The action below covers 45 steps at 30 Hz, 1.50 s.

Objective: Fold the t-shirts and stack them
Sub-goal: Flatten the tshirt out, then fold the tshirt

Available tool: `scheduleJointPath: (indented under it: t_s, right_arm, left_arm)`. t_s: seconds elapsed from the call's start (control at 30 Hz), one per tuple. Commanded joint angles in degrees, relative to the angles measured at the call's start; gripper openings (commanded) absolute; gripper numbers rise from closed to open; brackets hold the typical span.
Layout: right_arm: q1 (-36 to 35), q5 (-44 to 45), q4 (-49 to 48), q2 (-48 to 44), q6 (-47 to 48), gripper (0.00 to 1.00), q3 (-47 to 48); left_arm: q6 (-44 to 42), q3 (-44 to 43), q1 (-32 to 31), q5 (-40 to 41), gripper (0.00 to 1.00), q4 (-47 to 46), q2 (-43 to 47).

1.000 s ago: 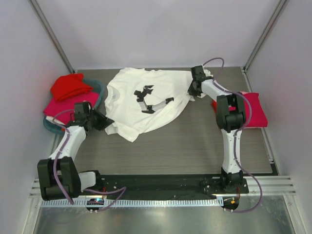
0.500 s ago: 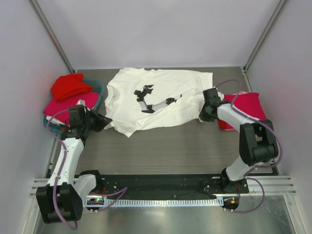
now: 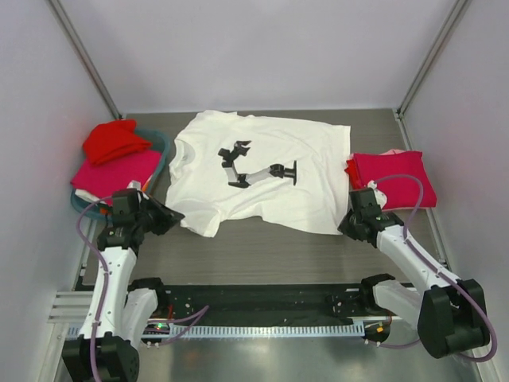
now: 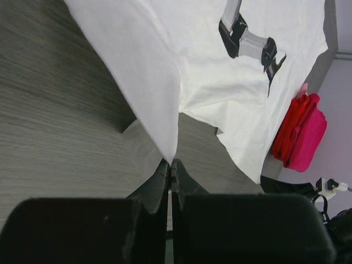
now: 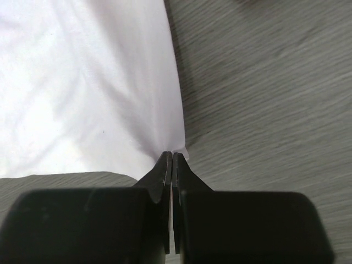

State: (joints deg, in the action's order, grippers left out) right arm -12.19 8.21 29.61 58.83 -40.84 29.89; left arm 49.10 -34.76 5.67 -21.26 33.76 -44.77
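Because I want the white shirt [image 3: 254, 171] flat on the table [image 3: 262, 253] before I fold it, my left pincer [image 4: 171, 162] and my right pincer [image 5: 172, 154] each pinch a near corner tight. It lies spread out in the middle, between them.

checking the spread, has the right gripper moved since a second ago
Yes. The right gripper, shut on the white t-shirt, came nearer, from the far side of the folded pink shirt to its near side.

A white t-shirt [image 3: 262, 179] lies spread print-up in the middle, a crumpled red t-shirt [image 3: 113, 141] sits on a pink t-shirt [image 3: 111, 171] at left, and a folded pink t-shirt [image 3: 398, 177] lies at right.
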Motion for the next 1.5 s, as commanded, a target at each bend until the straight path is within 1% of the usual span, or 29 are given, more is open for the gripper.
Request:
scheduleJointPath:
  t_s: [0.0, 0.13, 0.23, 0.27, 0.3, 0.4, 0.53, 0.67, 0.8, 0.9, 1.03, 1.23, 1.47]
  right_arm:
    - [0.2, 3.4, 4.0, -2.5, -4.5, 0.01, 0.3]
    - [0.2, 2.9, 5.4, -4.2, -4.2, 0.01, 0.4]
    - [0.3, 3.6, 6.7, -4.8, -4.3, 0.01, 1.3]
    - [0.2, 4.0, 8.2, -4.8, -5.1, 0.01, 1.7]
    - [0.1, 6.9, 9.6, -4.4, -6.1, 0.01, 3.0]
    - [0.2, 11.7, 14.9, -3.5, -10.0, 0.01, 4.5]
    - [0.2, 12.4, 17.3, -0.7, -12.2, 0.01, 4.1]
    - [0.1, 9.4, 15.3, 0.8, -11.6, 0.01, 2.7]
    - [0.1, 5.4, 11.0, 0.3, -9.5, 0.01, 0.8]
    - [0.2, 5.9, 9.7, 1.2, -8.8, 0.01, 1.4]
    - [0.1, 7.5, 9.5, 4.0, -7.7, 0.01, 4.1]
    - [0.1, 8.6, 8.6, 8.8, -5.1, 0.01, 10.7]
    - [0.3, 8.1, 7.0, 13.1, -3.0, 0.01, 17.3]
  left_arm:
    - [-0.9, -3.5, -0.2, -1.9, 0.0, 6.4, 3.2]
    - [-0.3, -3.1, -0.2, 1.3, 0.0, 8.9, 8.1]
    - [0.2, -2.0, -0.1, 1.5, 0.0, 8.3, 7.6]
    - [0.1, -2.0, -0.3, 1.5, 0.0, 7.6, 6.2]
    - [-0.1, -2.2, -0.1, 1.7, 0.0, 7.1, 5.3]
    - [-1.0, -4.5, -0.1, 3.5, 0.0, 5.5, 1.6]
    - [-1.6, -8.2, 0.0, 4.8, 0.0, 4.4, -3.9]
    - [-0.9, -9.3, 0.0, 4.6, 0.0, 3.2, -5.8]
    - [-0.9, -9.9, 0.0, 8.2, 0.0, 4.6, -4.9]
    - [-0.9, -10.1, 0.1, 9.2, 0.0, 4.8, -4.6]
    - [0.4, -10.7, 0.2, 6.5, 0.0, 2.3, -6.3]
    - [0.7, -16.0, 0.2, 5.4, 0.0, -1.0, -12.3]
    - [0.7, -24.6, -0.5, 6.8, 0.0, -2.7, -23.8]
